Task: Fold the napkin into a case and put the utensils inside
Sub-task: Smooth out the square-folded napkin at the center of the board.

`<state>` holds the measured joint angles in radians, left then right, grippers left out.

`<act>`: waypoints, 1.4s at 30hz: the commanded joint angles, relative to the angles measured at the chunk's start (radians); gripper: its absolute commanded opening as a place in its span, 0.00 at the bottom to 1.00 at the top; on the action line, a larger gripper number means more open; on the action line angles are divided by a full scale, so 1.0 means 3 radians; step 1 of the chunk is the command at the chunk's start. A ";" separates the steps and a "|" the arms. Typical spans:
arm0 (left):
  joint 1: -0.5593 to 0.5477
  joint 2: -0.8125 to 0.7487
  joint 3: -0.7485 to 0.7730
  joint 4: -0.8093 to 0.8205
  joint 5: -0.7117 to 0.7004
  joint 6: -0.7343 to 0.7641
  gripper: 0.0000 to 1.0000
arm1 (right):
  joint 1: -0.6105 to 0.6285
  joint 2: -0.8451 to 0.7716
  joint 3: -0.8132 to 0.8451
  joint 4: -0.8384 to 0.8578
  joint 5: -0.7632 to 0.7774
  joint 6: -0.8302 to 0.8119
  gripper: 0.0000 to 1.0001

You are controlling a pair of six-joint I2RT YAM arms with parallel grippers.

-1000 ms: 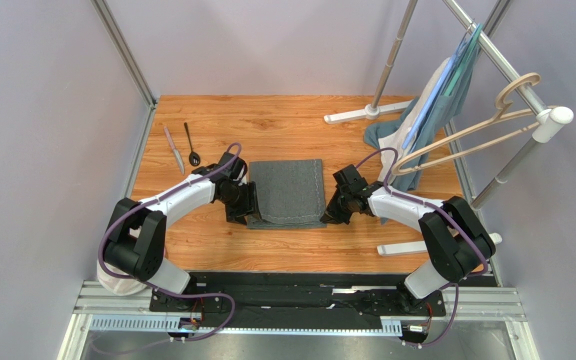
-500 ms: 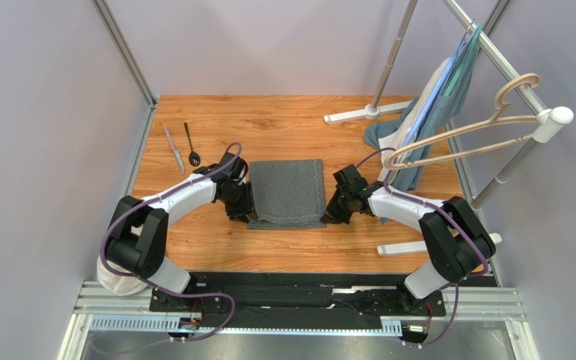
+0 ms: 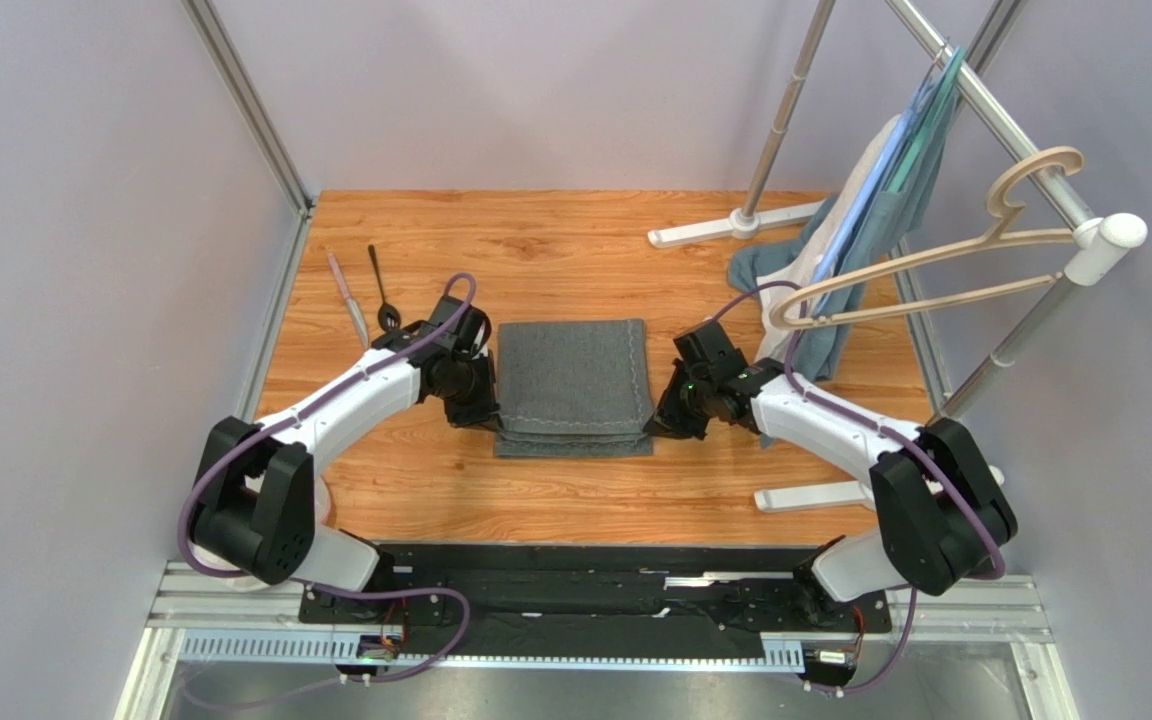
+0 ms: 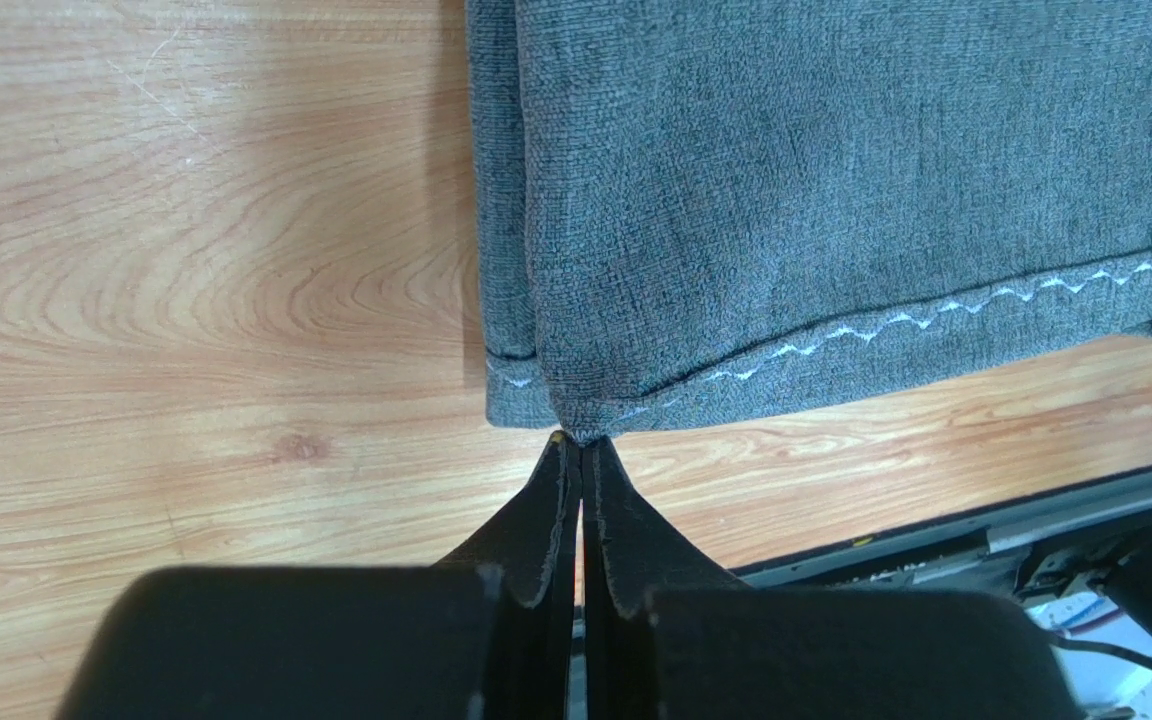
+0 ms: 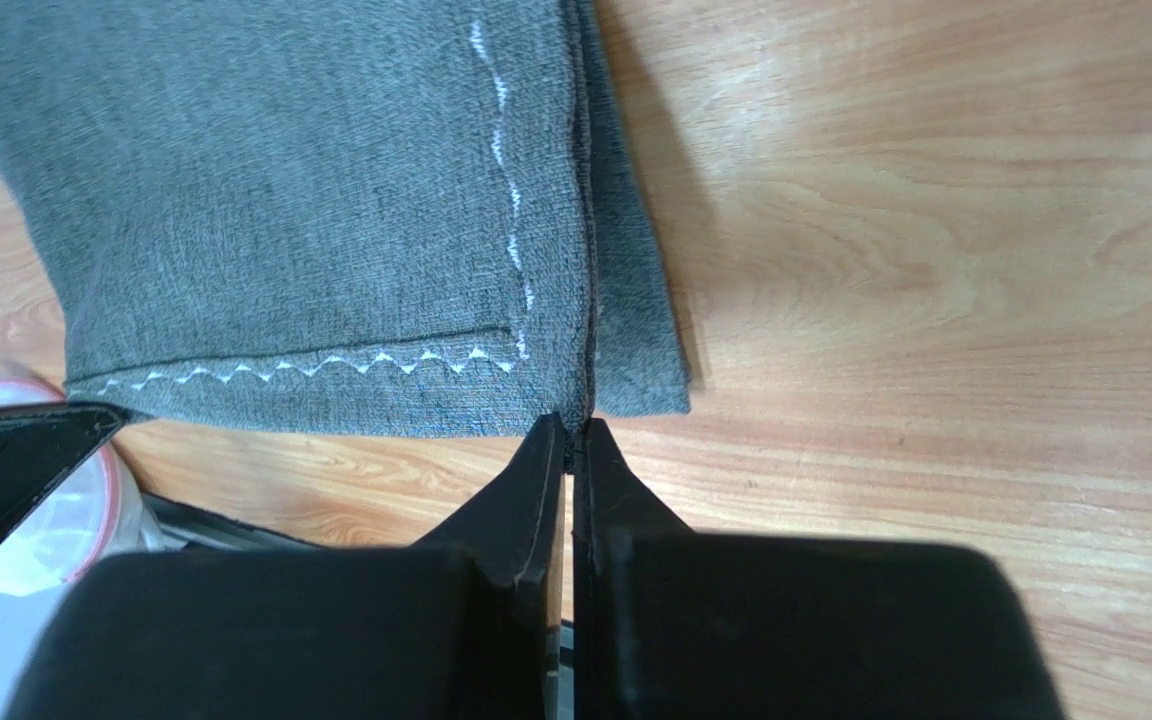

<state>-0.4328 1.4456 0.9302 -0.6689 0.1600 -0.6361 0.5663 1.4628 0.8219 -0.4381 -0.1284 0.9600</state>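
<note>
The napkin [image 3: 572, 375] lies in the middle of the worktop [image 3: 567, 248], folded into at least 2 layers. The upper layer's stitched near edge sits just short of the lower one's. The left gripper [image 4: 575, 450] is pinched together on the upper layer's near-left corner — the right gripper [image 5: 569, 432] likewise on the near-right corner. The knife [image 3: 340, 282] and spoon [image 3: 379, 278] lie side by side at the far left, apart from the cloth.

no readable text, label, brand, number or sign shows in any view
</note>
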 commanded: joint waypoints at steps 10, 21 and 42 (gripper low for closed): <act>-0.0010 -0.0064 -0.0176 -0.0025 0.0024 0.0019 0.00 | -0.0006 -0.0095 -0.0132 0.0059 -0.0119 -0.0060 0.00; -0.0010 0.0090 -0.0329 0.0097 0.0014 -0.0002 0.00 | -0.0006 0.0079 -0.0239 0.0167 -0.0089 -0.0045 0.00; -0.0015 0.0264 -0.0329 -0.0025 -0.0487 0.0060 0.00 | -0.0016 0.0207 -0.0300 0.0146 0.0090 -0.0561 0.00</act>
<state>-0.4469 1.5013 0.8310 -0.6167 0.1436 -0.6441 0.5716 1.5158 0.7513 -0.3660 -0.1928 0.8604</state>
